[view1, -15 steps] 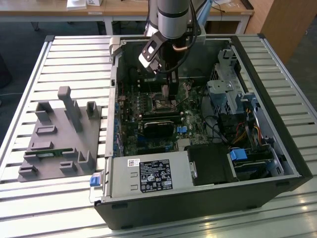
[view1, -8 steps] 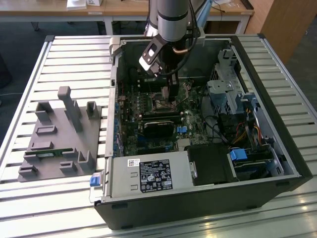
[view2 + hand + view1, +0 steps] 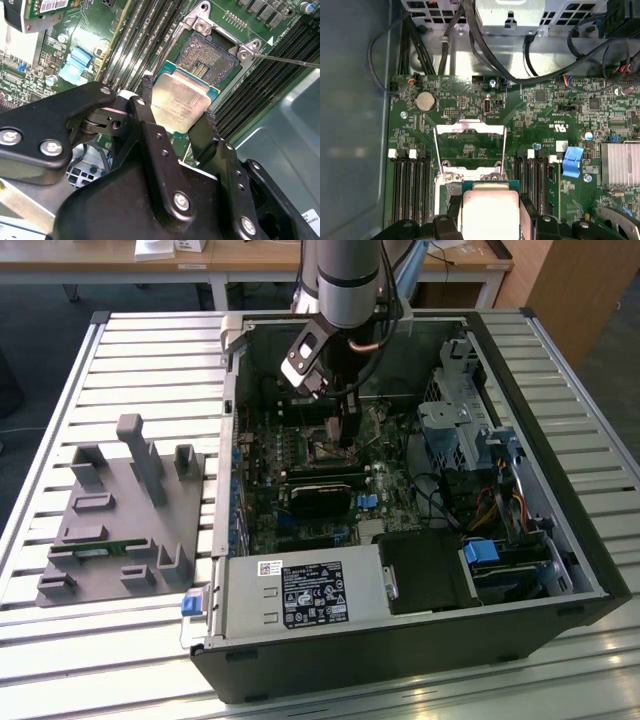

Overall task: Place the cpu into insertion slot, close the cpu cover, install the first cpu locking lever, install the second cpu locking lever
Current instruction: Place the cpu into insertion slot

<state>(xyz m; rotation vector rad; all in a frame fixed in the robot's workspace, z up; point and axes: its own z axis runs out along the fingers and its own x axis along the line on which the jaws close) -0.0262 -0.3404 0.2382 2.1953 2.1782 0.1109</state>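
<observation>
Exterior view: one gripper (image 3: 344,432) sat low inside the open PC case (image 3: 560,570), over the motherboard.

Second wrist view: two fingers (image 3: 146,100) were clamped on the edges of one cpu (image 3: 185,97). It was held just short of the one insertion slot (image 3: 210,57), not seated. Risk, my read: the chip looked offset from the socket, so lowering it misaligned could bend contacts.

First wrist view: one cpu cover (image 3: 470,128) was flipped open, lying beyond the socket.

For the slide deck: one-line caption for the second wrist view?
Black gripper holding the square silver-topped cpu by two edges, close to the open dark-centred insertion slot on the green motherboard.
</observation>
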